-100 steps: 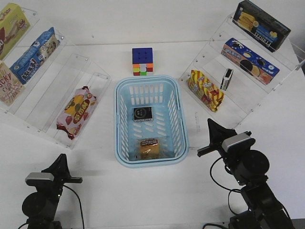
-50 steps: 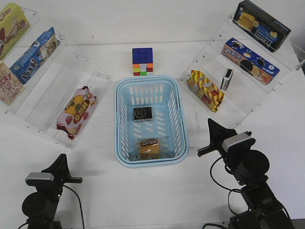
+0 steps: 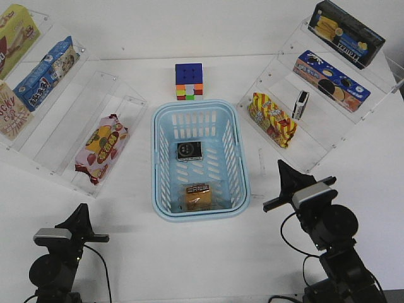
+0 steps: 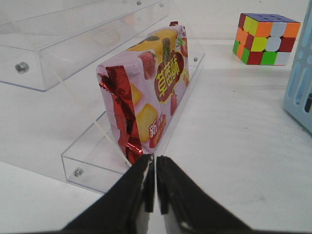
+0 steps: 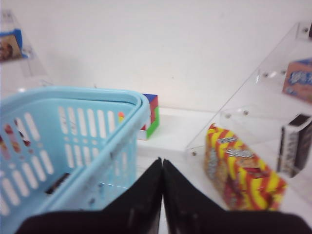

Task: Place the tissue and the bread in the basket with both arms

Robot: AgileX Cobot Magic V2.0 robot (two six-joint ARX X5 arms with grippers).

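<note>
One light blue basket (image 3: 200,161) sits mid-table, holding one black tissue pack (image 3: 189,151) toward its far end and one wrapped bread loaf (image 3: 198,195) at its near end. Two grippers, left (image 3: 81,218) and right (image 3: 284,175), flank it, both pinched closed and empty

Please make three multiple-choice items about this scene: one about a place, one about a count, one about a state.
1. Where does the bread lie?
A. on a shelf
B. in the basket, at its near end
C. beside the cube

2. How many things lie in the basket?
A. two
B. one
C. four

3. How is the left gripper?
A. shut on the pink packet
B. wide open
C. shut, holding nothing

Key: 1 B, the front view shows it near the basket's front wall. 2 A, only the bread and the tissue. 3 C, its fingers meet with nothing between.
</note>
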